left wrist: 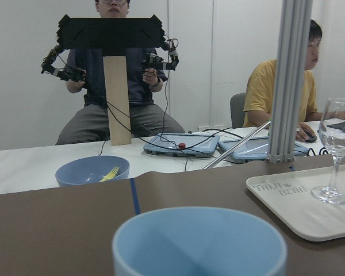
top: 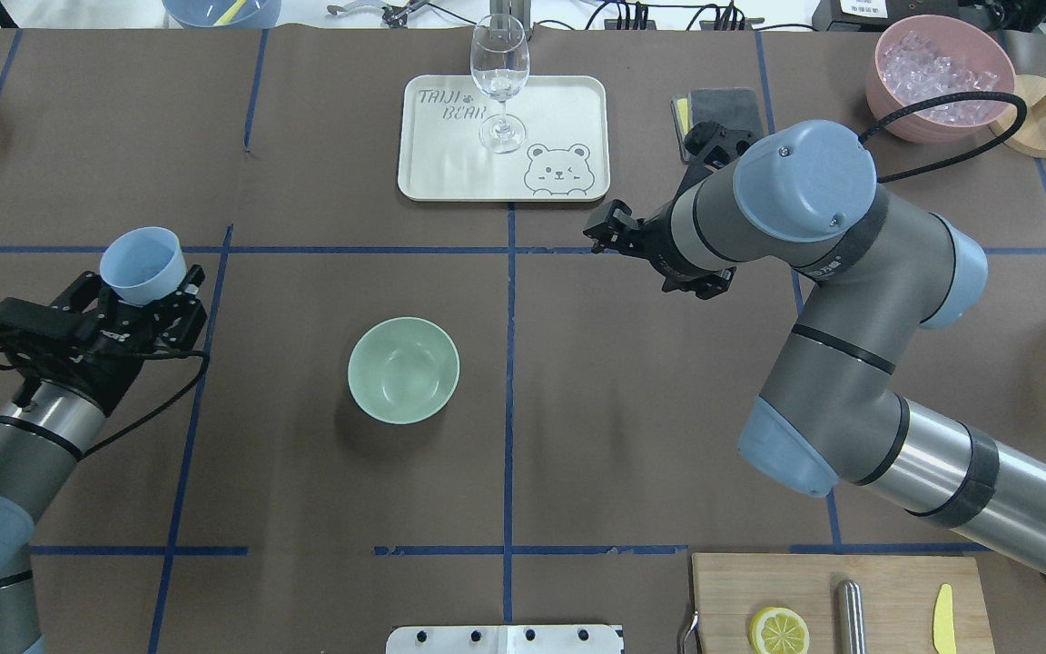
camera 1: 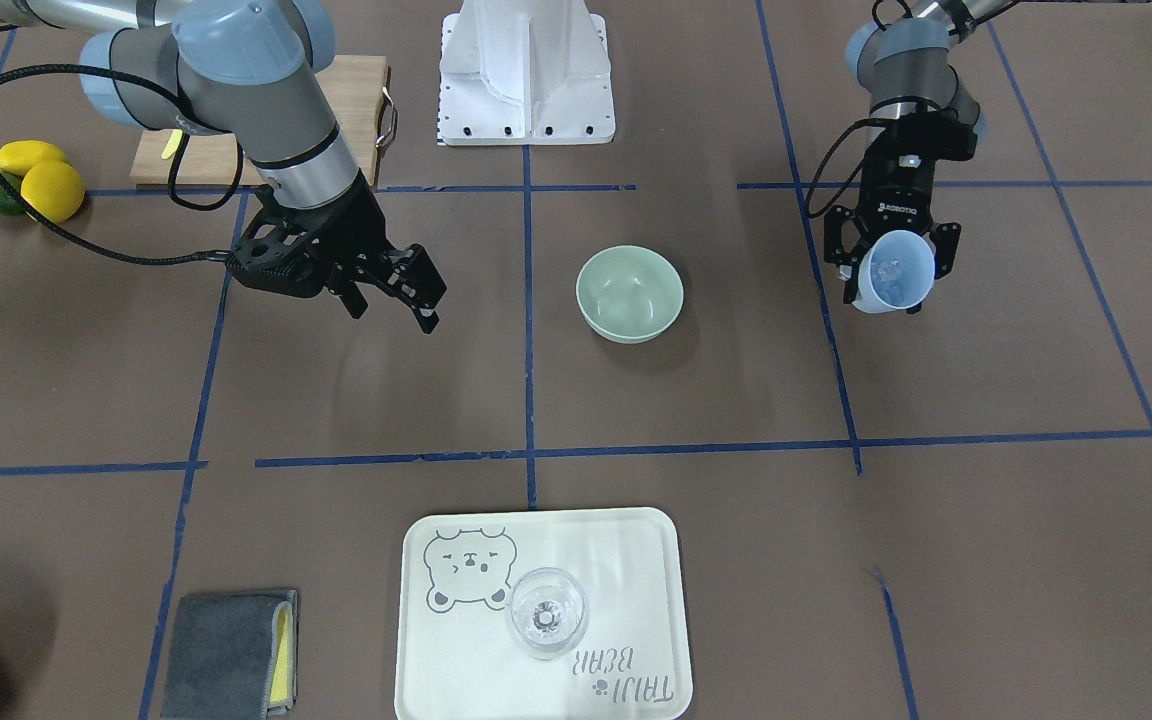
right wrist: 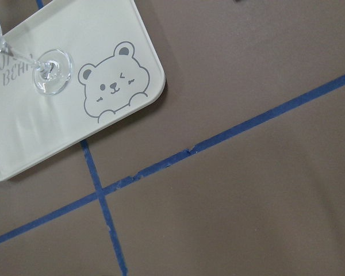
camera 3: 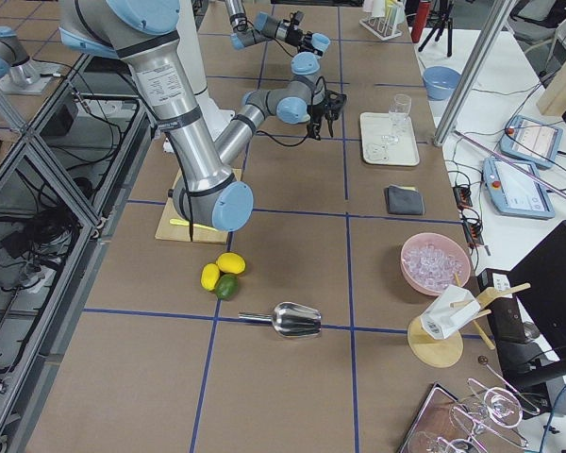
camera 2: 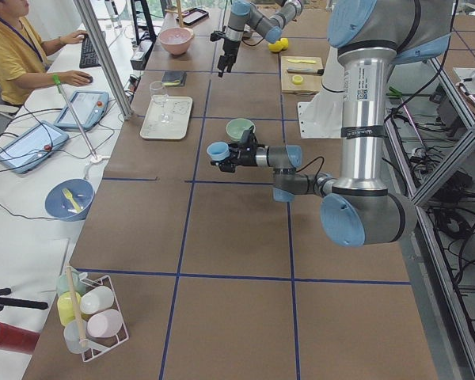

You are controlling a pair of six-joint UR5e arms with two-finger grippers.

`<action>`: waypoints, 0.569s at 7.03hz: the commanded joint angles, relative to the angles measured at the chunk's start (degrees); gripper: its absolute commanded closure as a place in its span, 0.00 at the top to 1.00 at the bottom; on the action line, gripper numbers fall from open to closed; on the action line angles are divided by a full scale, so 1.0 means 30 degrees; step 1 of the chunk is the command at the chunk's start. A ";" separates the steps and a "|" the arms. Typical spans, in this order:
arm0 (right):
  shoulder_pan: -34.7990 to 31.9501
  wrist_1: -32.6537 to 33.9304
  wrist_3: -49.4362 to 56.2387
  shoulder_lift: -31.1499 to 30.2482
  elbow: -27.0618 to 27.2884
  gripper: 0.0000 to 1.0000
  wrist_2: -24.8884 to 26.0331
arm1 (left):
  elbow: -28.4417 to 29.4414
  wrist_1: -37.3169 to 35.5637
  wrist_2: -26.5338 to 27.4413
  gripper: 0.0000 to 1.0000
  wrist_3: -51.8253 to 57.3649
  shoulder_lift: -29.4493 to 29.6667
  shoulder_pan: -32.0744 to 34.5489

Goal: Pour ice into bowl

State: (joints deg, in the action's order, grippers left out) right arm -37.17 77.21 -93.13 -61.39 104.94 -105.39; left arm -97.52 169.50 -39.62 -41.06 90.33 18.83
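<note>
While tray [top: 450, 163] reads TAIJI BEAR, bowl [top: 403, 370] plain

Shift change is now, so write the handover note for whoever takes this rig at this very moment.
Left gripper: shut on the blue cup, held above the table, ice inside.
Right gripper: open, empty, above the table.
Bowl: empty, on the table between the arms; the cup is off to its side, not over it.
Done: cup with ice is picked up.
Left: carry the cup over the bowl and tip the ice in.
</note>
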 commanded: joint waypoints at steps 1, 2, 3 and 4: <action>-0.0265 0.0017 0.0017 -0.0307 -0.0001 1.00 0.0031 | -0.0424 -0.3135 -0.0505 0.00 0.0943 0.1906 -0.0360; -0.0470 0.0017 0.0017 -0.0510 -0.0030 1.00 0.0031 | -0.0482 -0.4428 -0.0476 0.00 0.3350 0.2230 -0.0708; -0.0588 0.0017 0.0046 -0.0599 -0.0059 1.00 0.0031 | -0.1121 -0.4702 -0.0563 0.00 0.7261 0.2466 -0.1263; -0.0589 0.0017 0.0105 -0.0600 -0.0059 1.00 0.0031 | -0.1156 -0.5140 -0.0563 0.00 1.0984 0.2642 -0.1297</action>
State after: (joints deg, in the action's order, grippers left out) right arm -38.74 77.25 -92.97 -63.03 104.81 -105.30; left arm -100.27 155.95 -41.21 -20.91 97.43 15.67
